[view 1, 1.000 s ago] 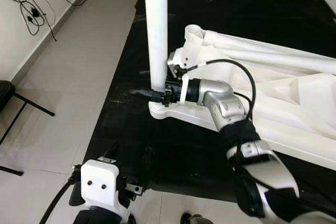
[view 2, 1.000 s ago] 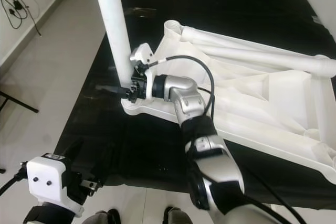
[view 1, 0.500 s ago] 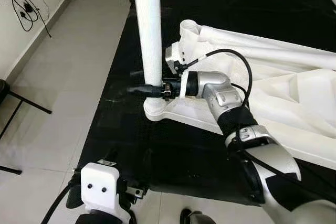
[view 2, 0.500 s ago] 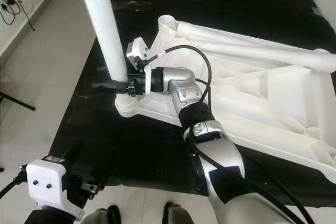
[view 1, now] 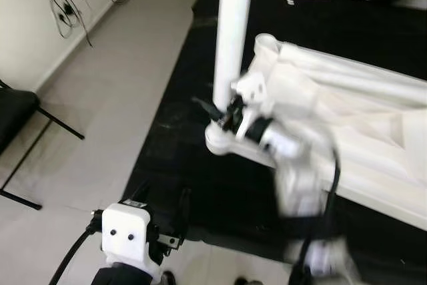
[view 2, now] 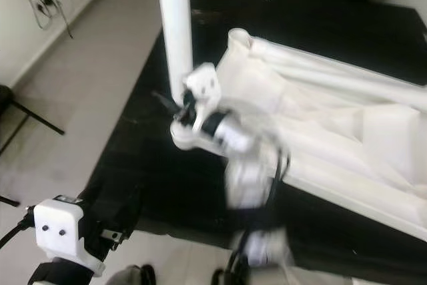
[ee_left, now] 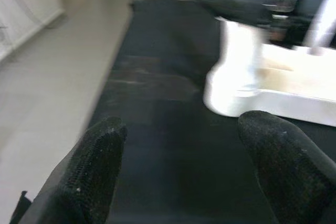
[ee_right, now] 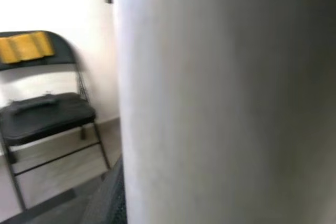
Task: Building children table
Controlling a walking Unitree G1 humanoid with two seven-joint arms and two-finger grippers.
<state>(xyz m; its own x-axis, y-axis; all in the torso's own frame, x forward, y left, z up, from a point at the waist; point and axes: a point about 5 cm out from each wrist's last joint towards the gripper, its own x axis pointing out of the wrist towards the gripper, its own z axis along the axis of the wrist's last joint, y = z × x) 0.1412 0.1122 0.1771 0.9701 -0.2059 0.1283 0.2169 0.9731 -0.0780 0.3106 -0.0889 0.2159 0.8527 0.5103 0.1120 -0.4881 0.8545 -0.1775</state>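
A white children's table [view 1: 373, 138] lies upside down on a black mat [view 1: 173, 158]. One white leg [view 1: 230, 38] stands upright in the table's near-left corner socket [view 1: 223, 143]. My right gripper [view 1: 212, 107] is at the base of that leg, shut on it, and the arm is blurred by motion. In the right wrist view the leg [ee_right: 226, 98] sits very close, with a dark finger [ee_right: 113, 198] beside it. My left gripper [ee_left: 178, 145] hangs low over the mat's near-left edge, open with nothing between its fingers [ee_left: 94, 166].
Other white legs [view 1: 347, 75] lie along the table's underside. A black folding chair [view 1: 17, 108] stands on the tiled floor to the left, with cables [view 1: 63, 5] hanging on the wall beyond it. Bare floor runs along the mat's left side.
The camera has shifted, so the whole scene sits further right. My right arm is now blurred and its wrist has turned, with the gripper still at the leg's base.
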